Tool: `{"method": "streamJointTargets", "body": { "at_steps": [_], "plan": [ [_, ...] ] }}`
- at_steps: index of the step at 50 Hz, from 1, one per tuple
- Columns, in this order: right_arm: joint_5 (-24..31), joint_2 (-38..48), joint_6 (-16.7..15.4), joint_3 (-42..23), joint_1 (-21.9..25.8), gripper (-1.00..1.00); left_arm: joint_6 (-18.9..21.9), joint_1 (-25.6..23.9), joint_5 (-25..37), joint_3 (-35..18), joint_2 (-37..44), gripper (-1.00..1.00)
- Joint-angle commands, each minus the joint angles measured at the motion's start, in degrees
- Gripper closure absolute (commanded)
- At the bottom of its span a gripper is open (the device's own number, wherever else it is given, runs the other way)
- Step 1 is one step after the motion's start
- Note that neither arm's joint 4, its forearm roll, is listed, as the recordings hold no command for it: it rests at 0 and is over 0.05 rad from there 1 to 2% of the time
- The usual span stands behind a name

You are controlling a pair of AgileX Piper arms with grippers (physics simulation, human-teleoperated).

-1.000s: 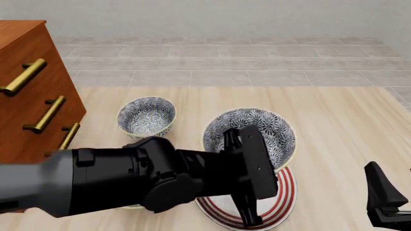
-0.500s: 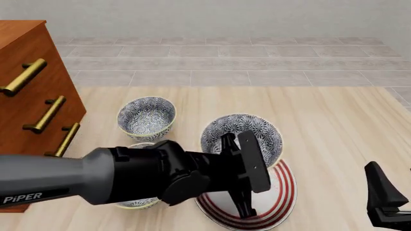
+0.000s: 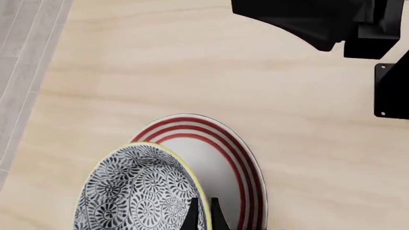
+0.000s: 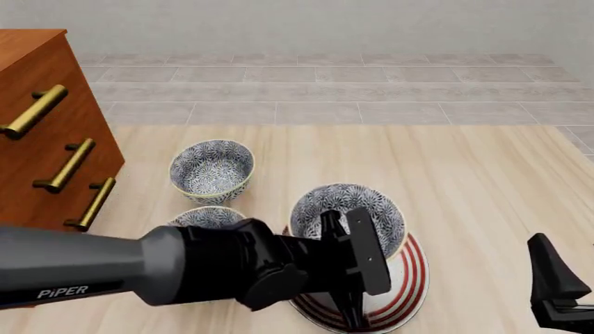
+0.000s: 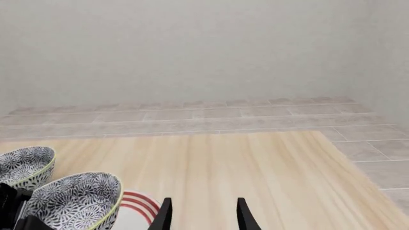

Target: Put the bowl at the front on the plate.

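Left gripper [image 4: 346, 278]: black, its two fingers pinched on the near rim of the bowl, one finger inside the wall and one outside; the left wrist view shows both fingertips [image 3: 191, 218] straddling the yellow-green edge.
Carried bowl [image 4: 349, 217]: round, deep, white with a dense dark blue-grey floral pattern and a thin yellow-green rim; it sits just beyond the gripper, over the far half of the plate, tipped slightly. Whether its base touches the plate cannot be told.
Plate [image 4: 408, 285]: large, round, flat and white with three concentric red rings; it lies on the light wooden table [image 4: 483, 181] directly under the bowl and gripper, its near right arc showing.
Left arm [image 4: 83, 268]: grey and black, crossing in from the left edge of the front view.
Second bowl [image 4: 206, 216]: same pattern, just left of the plate, mostly hidden behind the arm.
Third bowl [image 4: 211, 169]: same pattern, farther back on the table, apart from the others.
Wooden drawer chest [image 4: 46, 132]: reddish-brown with brass bar handles, at the far left.
Right gripper [image 5: 201, 215]: fingers spread apart with nothing between them, well to the right of the plate.
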Motion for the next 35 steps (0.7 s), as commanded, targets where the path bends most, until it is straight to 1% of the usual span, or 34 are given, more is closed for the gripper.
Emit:
{"method": "streamJointTargets", "body": {
  "at_steps": [1, 4, 7, 10, 11, 16, 24, 35],
  "plan": [
    [-0.1, 0.0, 0.2, 0.0, -0.1, -1.0, -0.5, -0.8, 0.1, 0.3, 0.8, 1.0],
    [0.1, 0.0, 0.2, -0.3, -0.2, -1.0, -0.4, -0.7, -0.1, 0.3, 1.2, 1.0],
    [-0.3, 0.0, 0.2, 0.1, -0.3, -1.0, -1.5, -1.6, 0.5, 0.0, 0.8, 1.0],
    [-0.2, 0.0, 0.2, 0.0, -0.4, -1.0, -1.6, -2.0, 0.6, 0.2, 0.9, 1.0],
    [-0.1, 0.0, 0.2, -0.2, -0.4, -1.0, -0.4, -1.6, 0.3, 0.4, 1.0, 1.0],
    [-0.3, 0.0, 0.2, 0.1, -0.4, -1.0, -1.5, -1.6, 0.4, 0.3, 1.1, 1.0],
    [0.0, 0.0, 0.3, -0.2, -0.4, -1.0, -1.4, -1.4, -0.4, 0.6, 1.9, 1.0],
    [-0.2, 0.0, 0.5, -0.1, -0.4, -1.0, -2.6, -1.5, 0.2, 0.1, 2.7, 1.0]
  ]
}}
